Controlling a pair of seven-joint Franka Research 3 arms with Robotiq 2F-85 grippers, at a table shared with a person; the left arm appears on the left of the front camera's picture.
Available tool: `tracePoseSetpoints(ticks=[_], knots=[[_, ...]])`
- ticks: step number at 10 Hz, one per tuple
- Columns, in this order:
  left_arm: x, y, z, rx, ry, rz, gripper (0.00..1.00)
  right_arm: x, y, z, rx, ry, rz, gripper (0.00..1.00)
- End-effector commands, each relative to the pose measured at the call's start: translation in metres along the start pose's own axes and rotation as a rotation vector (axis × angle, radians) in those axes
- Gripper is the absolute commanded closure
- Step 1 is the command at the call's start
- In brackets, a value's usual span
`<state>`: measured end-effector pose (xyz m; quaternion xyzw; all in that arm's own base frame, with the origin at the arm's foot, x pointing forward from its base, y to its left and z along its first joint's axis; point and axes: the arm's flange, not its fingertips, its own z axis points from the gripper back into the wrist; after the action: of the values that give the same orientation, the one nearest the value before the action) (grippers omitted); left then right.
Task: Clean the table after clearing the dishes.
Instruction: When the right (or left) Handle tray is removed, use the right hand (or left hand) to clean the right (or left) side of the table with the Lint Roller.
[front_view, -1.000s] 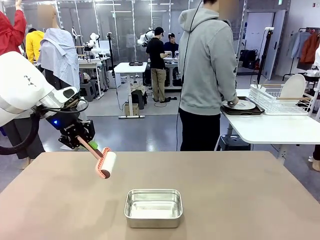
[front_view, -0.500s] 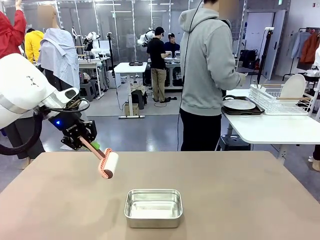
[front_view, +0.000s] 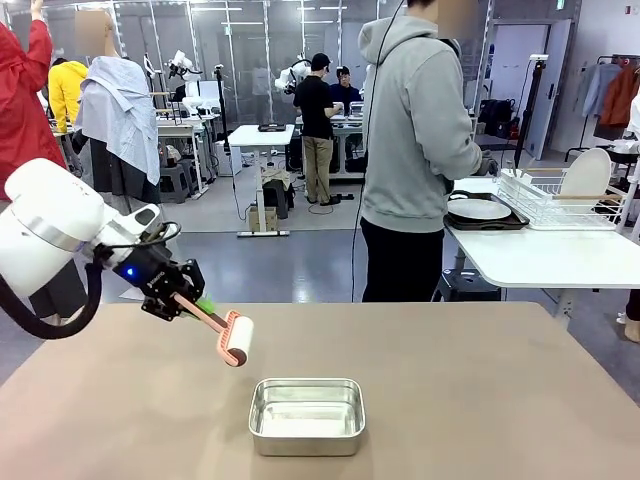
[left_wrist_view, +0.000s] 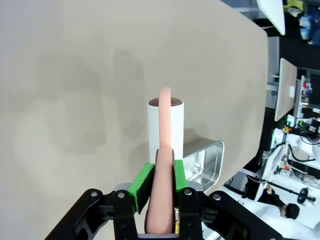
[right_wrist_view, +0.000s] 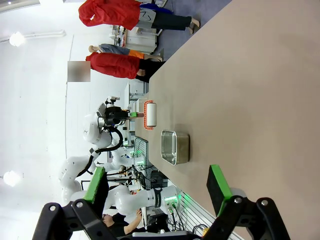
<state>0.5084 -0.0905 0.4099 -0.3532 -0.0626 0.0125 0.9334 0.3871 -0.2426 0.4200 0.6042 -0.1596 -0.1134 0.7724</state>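
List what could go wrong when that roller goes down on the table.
1. The roller hangs near the steel pan; a sweep could knock the pan along the table.
2. The left jaws pinch the thin handle, so pressing down may twist it loose.

The left gripper clamps a lint roller by its pink handle, with the roll over the table near a steel pan. Beyond, a person stands beside a plate.
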Motion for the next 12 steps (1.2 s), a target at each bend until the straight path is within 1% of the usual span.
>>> tracePoseSetpoints(ticks=[1, 2, 5, 7, 8, 11, 12], knots=[[0.000, 0.017, -0.018, -0.073, -0.020, 0.001, 0.77, 0.000, 0.004, -0.001, -0.003, -0.012, -0.001, 0.00], [-0.002, 0.028, -0.029, -0.106, -0.018, 0.009, 0.77, 0.000, 0.004, -0.001, -0.003, -0.012, -0.001, 0.00], [0.009, 0.053, -0.055, -0.137, -0.007, 0.019, 0.77, 0.000, 0.004, -0.001, -0.003, -0.012, -0.001, 0.00], [0.015, 0.073, -0.069, -0.096, -0.047, -0.014, 0.77, 0.000, 0.004, -0.001, -0.003, -0.012, -0.001, 0.00], [0.015, 0.085, -0.073, -0.057, -0.058, -0.023, 0.77, 0.000, 0.004, -0.001, -0.003, -0.012, -0.001, 0.00], [0.017, 0.123, -0.053, -0.037, -0.066, -0.053, 0.77, 0.000, 0.004, -0.001, -0.003, -0.012, -0.001, 0.00], [0.017, 0.134, -0.042, -0.042, -0.063, -0.041, 0.77, 0.000, 0.004, -0.001, -0.003, -0.012, -0.001, 0.00]])
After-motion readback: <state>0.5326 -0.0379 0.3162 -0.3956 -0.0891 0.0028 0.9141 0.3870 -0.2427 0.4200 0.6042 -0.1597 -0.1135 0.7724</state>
